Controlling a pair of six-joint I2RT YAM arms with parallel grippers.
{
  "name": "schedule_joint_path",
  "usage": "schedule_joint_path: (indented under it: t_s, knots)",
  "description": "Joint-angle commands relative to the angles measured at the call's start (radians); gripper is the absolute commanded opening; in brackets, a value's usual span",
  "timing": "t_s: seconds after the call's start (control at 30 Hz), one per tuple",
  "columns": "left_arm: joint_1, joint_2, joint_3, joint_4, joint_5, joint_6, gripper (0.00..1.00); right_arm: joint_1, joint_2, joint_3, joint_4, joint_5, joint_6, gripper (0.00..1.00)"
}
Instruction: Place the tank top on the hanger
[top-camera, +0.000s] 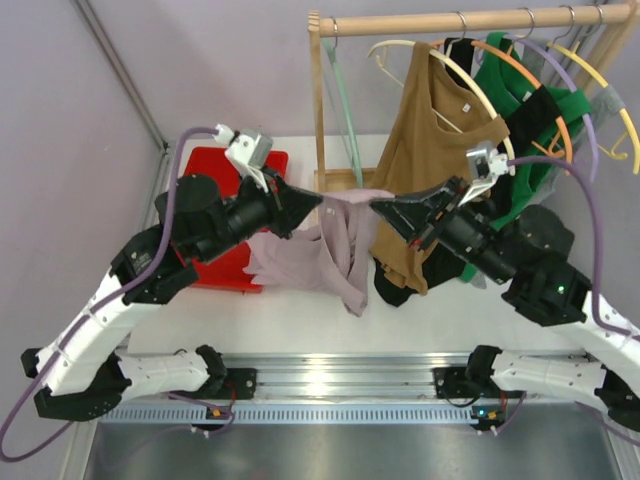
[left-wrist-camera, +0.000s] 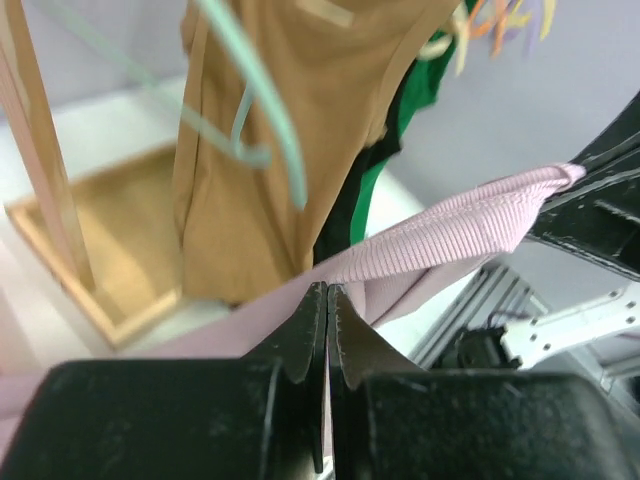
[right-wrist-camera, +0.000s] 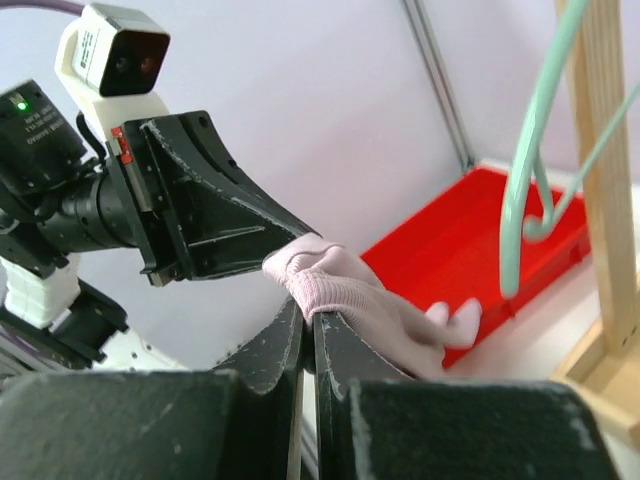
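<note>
Top external: left end effector (top-camera: 317, 204), right end effector (top-camera: 376, 206) each clamp tank top (top-camera: 300, 262) near hanger (right-wrist-camera: 511, 245).

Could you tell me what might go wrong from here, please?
Both the left gripper and right gripper pinch the pale mauve fabric tank top only at their tips; stretching it could pull it free.
The thin mint-green plastic hanger hangs loose and may swing away.
The neighbouring tan-brown tank top could snag.

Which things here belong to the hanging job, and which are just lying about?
In the job: mauve tank top, mint-green hanger, left tool and right tool, both shut on the top.
Just about: brown tank top, green garment, cream hanger, red tray, wooden rack.
</note>
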Motion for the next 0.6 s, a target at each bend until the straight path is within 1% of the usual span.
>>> schedule_joint_path:
  t_s: [0.0, 0.03, 0.07, 0.13, 0.17, 0.23, 0.37, 0.43, 0.53, 0.57]
  knots:
    - [-0.003, 0.065, 0.201, -0.011, 0.021, 0.1, 0.0, 0.015, 0.029, 0.189, -0.122, 0.01, -0.132, 0.0]
    - [-0.003, 0.08, 0.241, -0.025, 0.024, 0.11, 0.0, 0.014, 0.047, 0.254, -0.138, 0.01, -0.146, 0.0]
    - [-0.003, 0.093, 0.313, -0.037, 0.026, 0.13, 0.0, 0.014, 0.055, 0.285, -0.165, 0.007, -0.17, 0.0]
    - [-0.003, 0.128, 0.376, -0.068, 0.027, 0.144, 0.0, 0.015, 0.087, 0.379, -0.193, 0.007, -0.197, 0.0]
    - [-0.003, 0.134, 0.427, -0.072, 0.029, 0.158, 0.0, 0.014, 0.098, 0.408, -0.208, 0.011, -0.22, 0.0]
    - [-0.003, 0.151, 0.473, -0.08, 0.033, 0.17, 0.0, 0.015, 0.121, 0.485, -0.234, 0.016, -0.241, 0.0]
    - [-0.003, 0.194, 0.617, -0.115, 0.032, 0.21, 0.0, 0.015, 0.161, 0.601, -0.27, 0.019, -0.289, 0.0]
    - [-0.003, 0.206, 0.633, -0.132, 0.024, 0.216, 0.0, 0.014, 0.182, 0.64, -0.291, 0.019, -0.293, 0.0]
    - [-0.003, 0.179, 0.558, -0.12, 0.007, 0.216, 0.0, 0.015, 0.182, 0.613, -0.294, 0.016, -0.287, 0.0]
    - [-0.003, 0.165, 0.488, -0.091, -0.006, 0.207, 0.0, 0.015, 0.179, 0.6, -0.291, 0.018, -0.283, 0.0]
